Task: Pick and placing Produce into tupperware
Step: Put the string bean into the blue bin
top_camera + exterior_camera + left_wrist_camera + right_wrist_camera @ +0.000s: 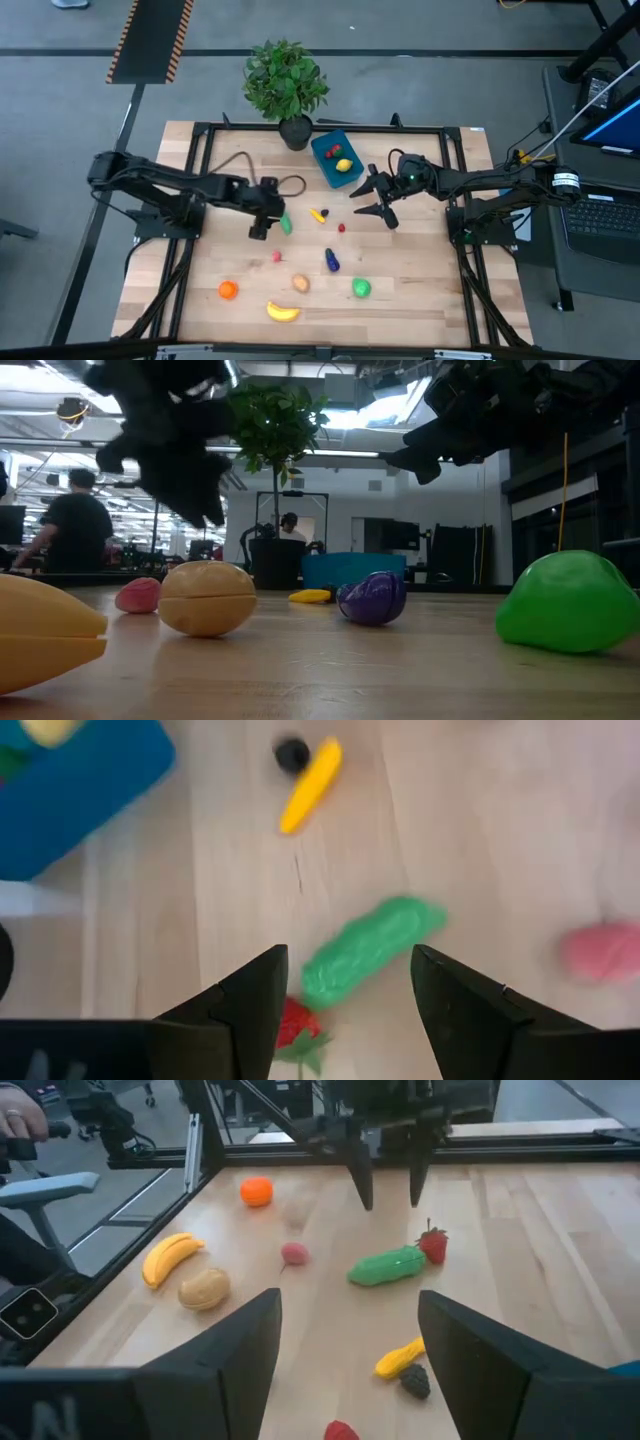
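My left gripper (262, 214), fingers spread and empty, hovers left of centre in the high view, the cucumber (286, 224) just right of its tips. My right gripper (374, 199), also spread and empty, hangs right of centre. The tupperware (322, 163) lies above, holding a lemon (344, 165).

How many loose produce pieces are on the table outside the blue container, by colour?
Yellow: 2, banana, small yellow piece
Green: 2, cucumber, apple
Red: 2, strawberry, red berry
Pink: 1, pink piece
Orange: 1, orange
Purple: 1, eggplant
Tan: 1, potato
Dark: 1, blackberry
Total: 11
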Robot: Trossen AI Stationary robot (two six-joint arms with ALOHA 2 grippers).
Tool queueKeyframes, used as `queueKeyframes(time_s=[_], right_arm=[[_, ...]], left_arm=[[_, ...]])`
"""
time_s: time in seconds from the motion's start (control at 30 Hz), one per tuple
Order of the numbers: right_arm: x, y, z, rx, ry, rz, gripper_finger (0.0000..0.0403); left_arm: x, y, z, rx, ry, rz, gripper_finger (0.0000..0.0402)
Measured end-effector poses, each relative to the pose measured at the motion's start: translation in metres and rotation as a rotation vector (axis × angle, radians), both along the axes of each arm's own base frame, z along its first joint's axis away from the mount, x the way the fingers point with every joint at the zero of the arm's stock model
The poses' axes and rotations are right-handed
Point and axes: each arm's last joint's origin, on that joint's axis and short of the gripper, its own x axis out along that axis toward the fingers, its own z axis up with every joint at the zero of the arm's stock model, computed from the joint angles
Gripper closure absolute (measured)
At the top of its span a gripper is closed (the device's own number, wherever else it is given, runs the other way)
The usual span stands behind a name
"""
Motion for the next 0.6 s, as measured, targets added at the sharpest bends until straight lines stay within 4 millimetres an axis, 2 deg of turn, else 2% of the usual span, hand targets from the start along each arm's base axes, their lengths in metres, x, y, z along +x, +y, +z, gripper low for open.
queueKeyframes(time_s=[0.3,0.6], right_arm=[[-0.001,0.0,-0.002,0.006,0.026,-0.001,0.0165],[-0.001,0.0,-0.002,0.008,0.026,-0.002,0.0165]], left_arm=[[0.03,-0.005,-0.015,0.096,0.197,-0.184,0.0195],[0.046,-0.006,-0.027,0.148,0.297,-0.31,0.0195]])
